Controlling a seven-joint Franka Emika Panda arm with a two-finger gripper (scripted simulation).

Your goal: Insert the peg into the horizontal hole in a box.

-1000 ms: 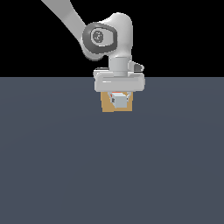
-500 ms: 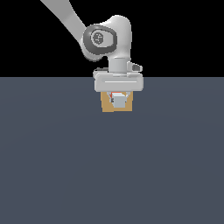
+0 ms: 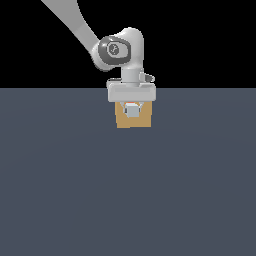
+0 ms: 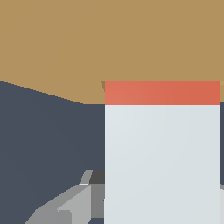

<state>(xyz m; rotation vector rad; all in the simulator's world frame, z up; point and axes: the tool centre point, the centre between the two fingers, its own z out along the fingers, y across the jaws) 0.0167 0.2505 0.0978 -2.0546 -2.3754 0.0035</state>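
The tan box [image 3: 133,119] stands on the grey floor just below the arm's hand. My gripper [image 3: 132,109] is right in front of its face and is shut on the peg [image 3: 132,109], whose pale grey-white end faces the exterior camera. In the wrist view the peg [image 4: 162,162] is large. Only a short band of its orange-red part [image 4: 162,92] shows outside the box [image 4: 109,43]; the rest of that end is inside the hole, which the peg hides. One finger [image 4: 65,208] shows beside the peg.
The dark grey floor [image 3: 125,200] spreads around the box on every side. The arm's white links [image 3: 117,50] rise toward the exterior view's upper left.
The hand and peg have clearly moved toward the box; no clear change in grip.
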